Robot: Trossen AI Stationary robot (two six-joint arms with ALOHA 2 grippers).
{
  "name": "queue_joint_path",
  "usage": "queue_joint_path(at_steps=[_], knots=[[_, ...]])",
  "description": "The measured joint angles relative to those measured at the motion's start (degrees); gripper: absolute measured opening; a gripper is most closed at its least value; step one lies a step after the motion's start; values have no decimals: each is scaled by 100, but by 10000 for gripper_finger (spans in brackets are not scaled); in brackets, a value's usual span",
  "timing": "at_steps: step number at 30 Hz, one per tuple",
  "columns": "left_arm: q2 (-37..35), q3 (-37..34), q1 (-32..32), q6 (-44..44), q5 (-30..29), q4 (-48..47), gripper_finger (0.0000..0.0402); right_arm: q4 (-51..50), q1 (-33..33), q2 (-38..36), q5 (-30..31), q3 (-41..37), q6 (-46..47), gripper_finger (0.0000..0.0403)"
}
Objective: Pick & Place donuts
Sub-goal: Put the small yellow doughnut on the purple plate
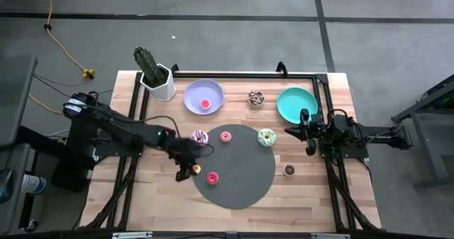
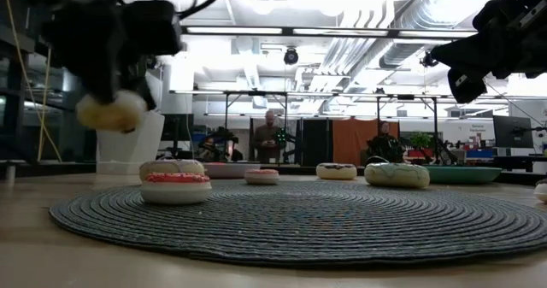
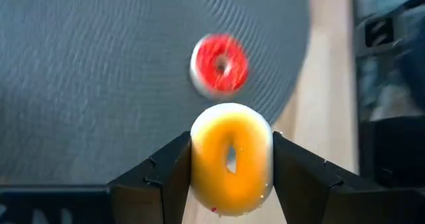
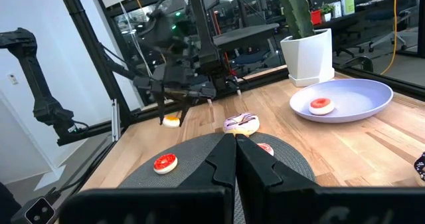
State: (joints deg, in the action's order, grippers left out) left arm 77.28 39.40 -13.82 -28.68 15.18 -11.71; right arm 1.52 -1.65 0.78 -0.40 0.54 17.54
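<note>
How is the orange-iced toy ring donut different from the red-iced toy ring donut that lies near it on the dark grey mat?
The orange-iced toy ring donut is held between the fingers of the left pincer, in the air; the red-iced toy ring donut lies on the dark grey round woven mat, untouched. The orange one hangs beside the mat's edge; the red one sits inside it. Both are small rings with pale bases.

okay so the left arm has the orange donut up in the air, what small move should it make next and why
Probably carry it toward the lavender plate. The left gripper is shut on the orange donut, lifted clear above the mat's edge, near the red donut. That plate already holds one donut, so it looks like the drop spot. The right gripper waits by the teal plate.
</note>
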Motion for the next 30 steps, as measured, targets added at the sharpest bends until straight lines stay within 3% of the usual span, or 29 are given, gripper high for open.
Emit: queue_joint_path(at_steps=[6, 13, 19, 25, 30], knots=[[0, 0, 688, -101, 235, 699, 181, 2, 1, 0, 0, 0, 0, 0], [0, 0, 1478, -313, -330, 1719, 181, 2, 2, 0, 0, 2, 0, 0], [0, 0, 2008, -489, -1457, 2375, 181, 2, 0, 0, 0, 2, 0, 0], [56, 0, 2465, -929, -3067, 2319, 181, 1, 2, 0, 0, 1, -1, 0], [157, -2, 2757, -1451, -3774, 1905, 181, 1, 2, 0, 0, 0, -1, 0]])
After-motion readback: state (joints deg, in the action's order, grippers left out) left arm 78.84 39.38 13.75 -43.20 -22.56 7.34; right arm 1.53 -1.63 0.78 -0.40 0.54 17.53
